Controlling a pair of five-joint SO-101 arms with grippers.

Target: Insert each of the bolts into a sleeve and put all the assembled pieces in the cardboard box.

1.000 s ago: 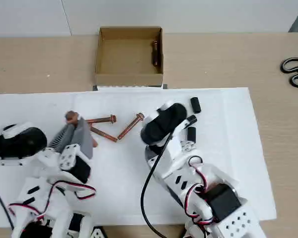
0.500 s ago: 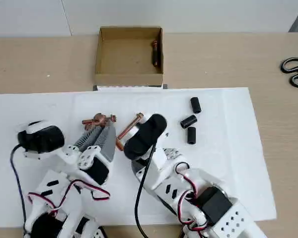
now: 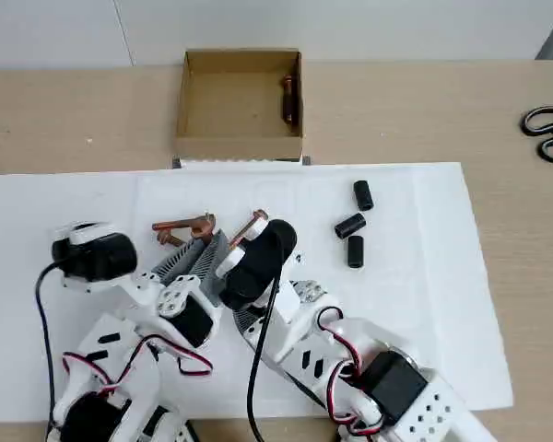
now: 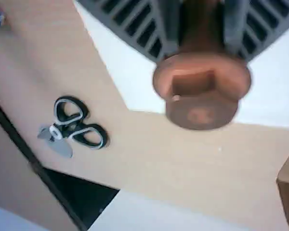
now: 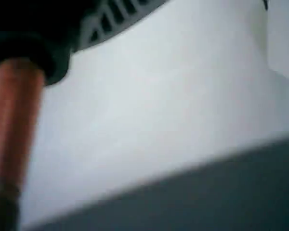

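Open brown cardboard box [image 3: 240,147]: along its right inner wall you see one assembled piece [image 3: 288,99], a copper bolt in a black sleeve. Three short black cylindrical sleeves [image 3: 349,225] lie loose and apart off the box's front right corner. Loose copper hex-head bolts lie in front of the box, one [image 3: 184,224] parallel to its front wall, one [image 3: 249,228] slanted and partly hidden. A further copper bolt [image 4: 200,91], flanged head toward you, sits clamped in the left gripper [image 4: 198,33].

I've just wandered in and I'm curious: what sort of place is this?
Most likely a small robotics lab or hobby workbench, not a factory: two little robot arms with bare wiring sit at a wooden table, with loose bolts on a sheet of paper, a cardboard box and scissors.
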